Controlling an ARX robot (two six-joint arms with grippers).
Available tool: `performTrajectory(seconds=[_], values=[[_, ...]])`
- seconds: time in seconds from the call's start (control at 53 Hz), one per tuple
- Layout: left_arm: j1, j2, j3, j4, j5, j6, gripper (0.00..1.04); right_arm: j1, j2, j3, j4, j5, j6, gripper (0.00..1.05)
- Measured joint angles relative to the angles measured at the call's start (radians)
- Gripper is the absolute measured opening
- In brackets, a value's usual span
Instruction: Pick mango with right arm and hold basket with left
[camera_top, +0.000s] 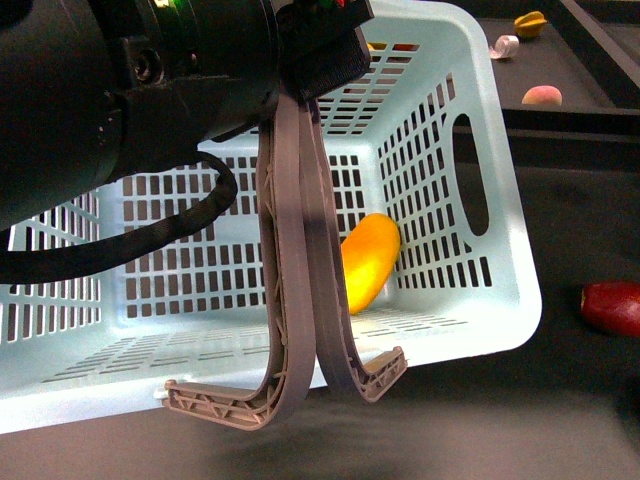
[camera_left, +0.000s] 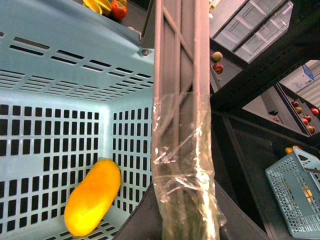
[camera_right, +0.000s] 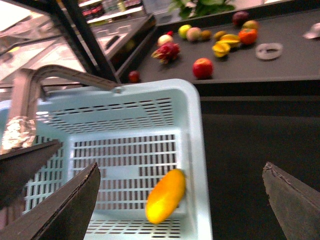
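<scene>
Mango (camera_right: 165, 196) in basket (camera_right: 192, 115), below your spread right fingers (camera_right: 75, 200), long axis slanting across them; left fingers (camera_top: 325, 60) apparently pinch handles (camera_top: 290, 280).

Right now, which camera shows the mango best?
The left wrist view: the mango lies whole and large in the basket. The right wrist view shows it whole but blurrier.

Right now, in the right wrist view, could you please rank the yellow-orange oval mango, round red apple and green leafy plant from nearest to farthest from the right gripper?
1. Yellow-orange oval mango: inside the light aqua basket, ahead of the right gripper.
2. Round red apple: on the dark counter beyond it.
3. Green leafy plant: at its far edge.
</scene>
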Motion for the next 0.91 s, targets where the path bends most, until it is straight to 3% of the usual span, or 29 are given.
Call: performTrajectory(seconds=[0.226,0.434,0.547,0.906], values=[[0.000,0.000,0.000,0.000,0.003,-0.003,0.08,-0.131,-0.345,-0.149,-0.222,0.137,-0.011,0.97],[-0.001,0.000,0.000,0.000,0.000,-0.003,0.08,-0.151,-0.425,-0.171,-0.241,0.187,-0.042,0.97],[0.000,0.000,0.000,0.000,-0.001,-0.003,0.08,-0.128,-0.462,-0.273,0.003,0.254,-0.153,0.77],[-0.002,0.000,0.000,0.000,0.001,-0.003,0.08,-0.125,-0.571,-0.350,0.002,0.256,-0.224,0.23]])
